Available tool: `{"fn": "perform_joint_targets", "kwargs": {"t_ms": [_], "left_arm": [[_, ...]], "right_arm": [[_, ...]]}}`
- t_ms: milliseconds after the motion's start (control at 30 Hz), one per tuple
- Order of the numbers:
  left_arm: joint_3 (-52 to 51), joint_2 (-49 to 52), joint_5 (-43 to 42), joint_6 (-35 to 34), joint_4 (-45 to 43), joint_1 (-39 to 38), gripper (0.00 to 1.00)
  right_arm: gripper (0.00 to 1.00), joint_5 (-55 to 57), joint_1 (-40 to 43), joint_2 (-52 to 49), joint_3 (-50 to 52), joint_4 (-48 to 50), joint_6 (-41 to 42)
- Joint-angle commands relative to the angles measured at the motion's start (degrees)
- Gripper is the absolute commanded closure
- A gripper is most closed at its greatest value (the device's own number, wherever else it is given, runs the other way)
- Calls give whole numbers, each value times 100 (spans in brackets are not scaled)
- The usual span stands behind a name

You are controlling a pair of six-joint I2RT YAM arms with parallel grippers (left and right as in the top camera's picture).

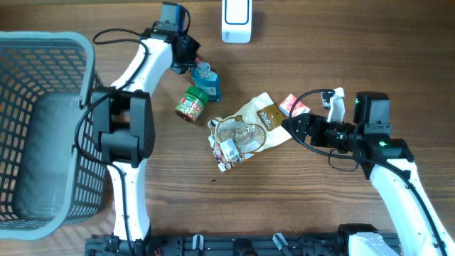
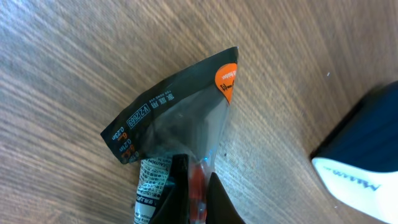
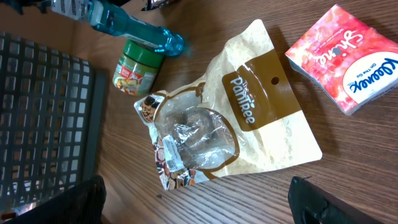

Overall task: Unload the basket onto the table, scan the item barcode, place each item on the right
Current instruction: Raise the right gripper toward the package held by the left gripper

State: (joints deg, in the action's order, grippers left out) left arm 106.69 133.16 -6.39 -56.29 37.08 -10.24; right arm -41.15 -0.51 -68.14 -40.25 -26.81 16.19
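Packet (image 2: 180, 112) base behind left fingers (image 2: 178, 186)

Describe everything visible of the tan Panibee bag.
The Panibee bag is a glossy tan pouch lying flat, face up, on the wooden table. A brown band with white lettering and a punched hang hole crosses its top; a clear window shows pale round baked pieces. A white sticker sits near the crinkled bottom end. Nothing rests on it; the tissue pack lies close but apart.
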Motion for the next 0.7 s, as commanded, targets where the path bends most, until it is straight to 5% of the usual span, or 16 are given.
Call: {"fn": "perform_joint_targets", "kwargs": {"t_ms": [0, 367, 667], "left_arm": [[-55, -640, -111, 52, -83, 297, 96], [-55, -2463, -365, 450, -184, 586, 96], [-55, -2785, -2203, 490, -398, 234, 96]], "right_arm": [[7, -138, -24, -13, -101, -9, -118], [6, -164, -20, 4, -160, 103, -79], [2, -1825, 1032, 372, -881, -162, 691]]}}
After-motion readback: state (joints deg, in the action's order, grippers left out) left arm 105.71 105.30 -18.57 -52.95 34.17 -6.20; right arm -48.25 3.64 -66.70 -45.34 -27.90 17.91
